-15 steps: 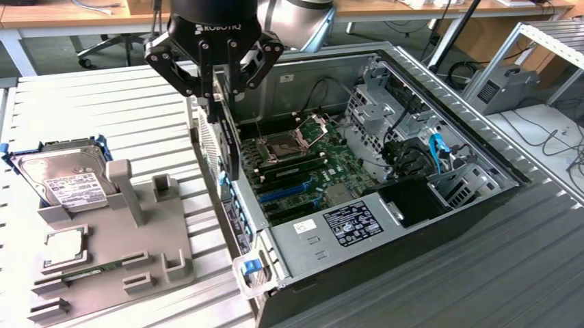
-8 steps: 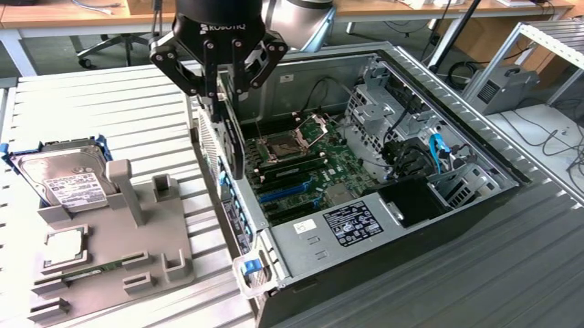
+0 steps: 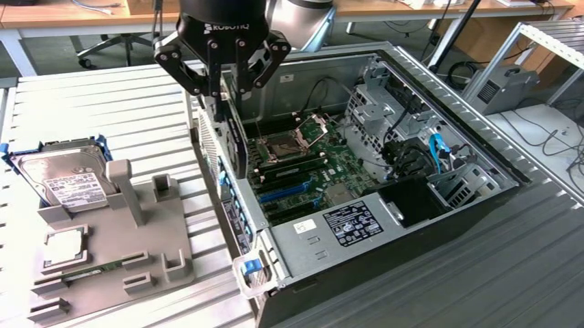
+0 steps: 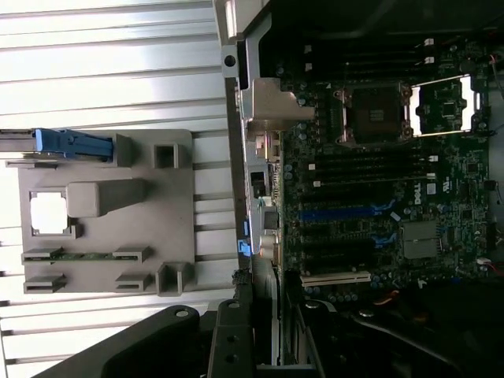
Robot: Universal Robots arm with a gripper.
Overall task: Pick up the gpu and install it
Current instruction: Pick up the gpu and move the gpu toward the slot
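The pincer (image 3: 223, 89) hung pinching the gpu (image 3: 232, 140) by its top edge, the single card dangling upright and edge-on directly beneath it, above the near wall of the one open computer case (image 3: 461, 117). Below and just beyond the card lay one motherboard (image 3: 338, 160), where what appeared to be two blue expansion slots (image 3: 283, 193) waited, not yet filled. Doing this step well would likely mean keeping the card vertical, lining its lower edge up with a slot and its end bracket with the case's rear wall, then lowering it straight, without scraping the sheet metal. Farther out from the pincer, away from the case, one grey holder (image 3: 109, 232) sat on the ribbed worktop (image 3: 109, 109), carrying one silver hard drive (image 3: 64, 179) in a blue frame and one narrow green memory stick (image 3: 91, 268). The gpu appeared clear of everything but the pincer.
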